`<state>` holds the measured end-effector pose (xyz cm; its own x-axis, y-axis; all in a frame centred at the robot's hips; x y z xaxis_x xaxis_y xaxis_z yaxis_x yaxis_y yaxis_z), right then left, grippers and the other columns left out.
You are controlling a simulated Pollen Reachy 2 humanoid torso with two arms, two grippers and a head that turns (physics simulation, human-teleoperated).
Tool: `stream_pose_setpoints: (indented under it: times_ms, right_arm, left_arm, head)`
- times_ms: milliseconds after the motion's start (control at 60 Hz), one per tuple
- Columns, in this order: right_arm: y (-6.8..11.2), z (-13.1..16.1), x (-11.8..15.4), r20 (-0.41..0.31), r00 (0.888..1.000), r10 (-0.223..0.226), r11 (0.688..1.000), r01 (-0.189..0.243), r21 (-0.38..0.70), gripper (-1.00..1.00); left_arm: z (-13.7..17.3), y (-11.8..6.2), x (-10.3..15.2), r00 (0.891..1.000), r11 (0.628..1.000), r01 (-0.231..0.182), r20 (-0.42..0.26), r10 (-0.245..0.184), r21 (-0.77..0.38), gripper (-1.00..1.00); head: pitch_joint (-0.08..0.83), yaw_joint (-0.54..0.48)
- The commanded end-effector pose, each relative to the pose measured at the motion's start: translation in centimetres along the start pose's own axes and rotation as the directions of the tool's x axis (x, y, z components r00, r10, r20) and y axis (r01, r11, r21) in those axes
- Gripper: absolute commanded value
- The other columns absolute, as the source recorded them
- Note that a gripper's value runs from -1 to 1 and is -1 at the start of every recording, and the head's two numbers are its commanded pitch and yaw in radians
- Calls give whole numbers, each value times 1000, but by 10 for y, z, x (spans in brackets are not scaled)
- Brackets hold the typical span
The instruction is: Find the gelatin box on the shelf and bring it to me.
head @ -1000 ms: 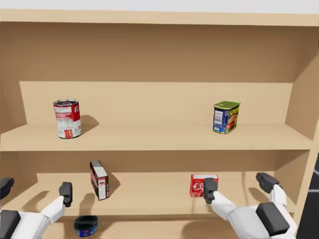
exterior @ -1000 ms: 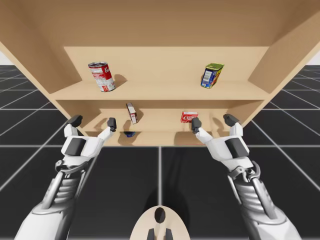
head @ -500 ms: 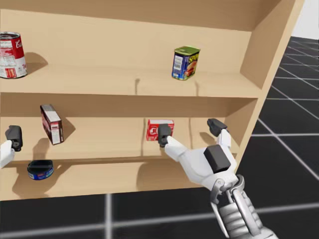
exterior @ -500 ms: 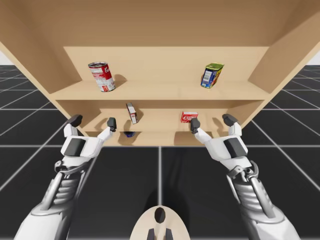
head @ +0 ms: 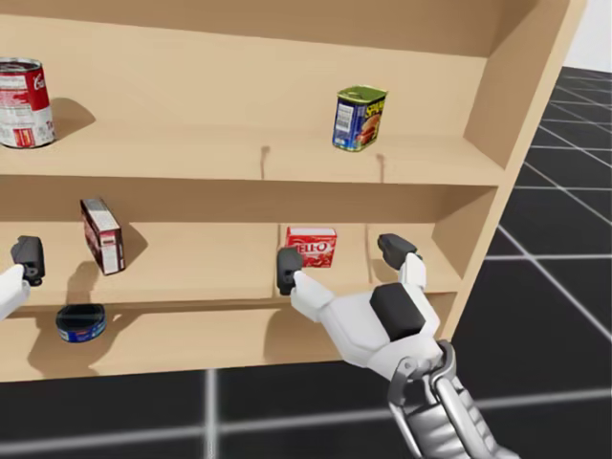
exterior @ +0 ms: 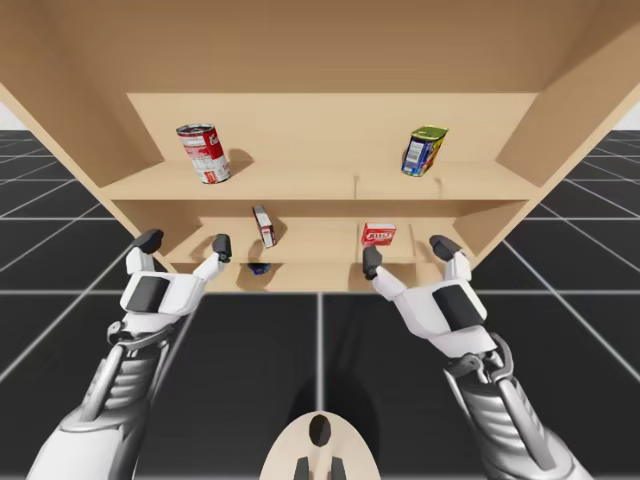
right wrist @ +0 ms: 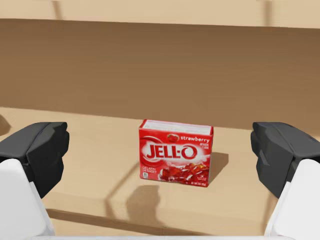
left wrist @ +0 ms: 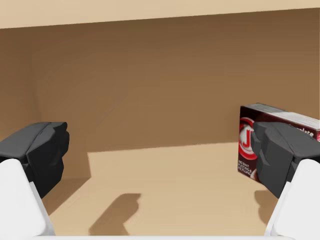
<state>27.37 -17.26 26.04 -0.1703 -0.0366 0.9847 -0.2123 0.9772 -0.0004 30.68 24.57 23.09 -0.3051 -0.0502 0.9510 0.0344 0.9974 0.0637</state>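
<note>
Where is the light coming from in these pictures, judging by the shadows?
Head view: the red can and dark box throw soft shadows to their right, so the light likely comes from the left. Right wrist view: the red box casts a short shadow beside it. Left wrist view: a finger's shadow lies on the shelf ahead of the left hand.

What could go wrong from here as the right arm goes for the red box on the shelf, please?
1. The red box stands upright ahead of the open right jaws, not between them; driving in off-centre could tip it or shove it deeper.
2. The shelf board above is close; lifting too soon might strike it.
3. The side wall stands just beyond the jaws; drifting outward could scrape it.
</note>
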Motion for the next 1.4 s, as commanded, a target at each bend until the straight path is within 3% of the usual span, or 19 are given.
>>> stream_pose_setpoints:
  times_ms: [17, 100, 183, 350, 533, 683, 983, 1000, 1033, 1050, 1067, 1083, 1100, 1333, 1400]
  right_arm:
    - [28, -4, 0, -23, 996, -90, 996, 90, -30, -1000]
    - [31, -13, -3, -32, 995, -91, 994, 89, -58, -1000]
    - [33, -26, -7, -69, 988, -136, 989, 131, -67, -1000]
    - [38, -48, -17, -104, 981, -161, 983, 151, -101, -1000]
    - [46, -78, -30, -113, 986, -126, 983, 109, -146, -1000]
    - [48, -93, -42, -157, 978, -140, 981, 115, -158, -1000]
    - [43, -111, -65, -205, 973, -109, 982, 74, -173, -1000]
    - [42, -111, -66, -207, 971, -117, 982, 82, -168, -762]
    - [43, -112, -67, -206, 971, -118, 982, 82, -172, -572]
    - [43, -112, -68, -204, 972, -114, 981, 78, -175, 174]
    - [43, -112, -69, -201, 973, -112, 981, 75, -179, 174]
    - [44, -111, -70, -195, 975, -105, 981, 69, -182, 713]
    - [44, -111, -70, -190, 976, -104, 981, 70, -180, 964]
    - [44, -109, -63, -157, 982, -101, 983, 74, -169, 1000]
    - [44, -105, -49, -112, 990, -90, 984, 71, -163, 1000]
  left_arm:
    - [0, 0, 0, 1000, 1000, -11, -2, 11, 3, -1000]
    - [0, 0, 0, 1000, 1000, -12, -4, 12, 2, -1000]
    - [0, 0, 0, 1000, 1000, -15, -6, 15, 3, -1000]
    - [1, 1, 0, 1000, 1000, -18, -7, 18, 4, -1000]
    - [1, 1, 1, 1000, 1000, -21, -7, 21, 4, -1000]
    - [1, 2, 2, 1000, 1000, -27, -5, 27, 4, -1000]
    - [1, 3, 2, 999, 999, -32, -4, 32, 5, -1000]
    - [1, 3, 2, 999, 999, -32, -3, 32, 4, -1000]
    - [2, 3, 2, 999, 999, -32, -3, 32, 4, -1000]
    - [2, 3, 2, 999, 999, -33, -3, 33, 3, -1000]
    - [2, 3, 2, 999, 999, -34, -3, 34, 3, -1000]
    - [2, 3, 2, 999, 999, -34, -3, 34, 3, -1000]
    - [2, 2, 2, 999, 999, -34, -3, 34, 3, -1000]
    - [2, 3, 3, 999, 999, -35, -1, 35, 5, -1000]
    - [2, 3, 3, 999, 999, -37, 0, 37, 7, -1000]
  head:
    - [398, -208]
    - [401, -208]
    - [406, -211]
    - [410, -207]
    - [415, -190]
    - [421, -185]
    - [427, -184]
    - [427, -185]
    - [428, -186]
    - [427, -187]
    - [427, -188]
    - [427, -188]
    - [428, -189]
    - [429, -189]
    - [430, -190]
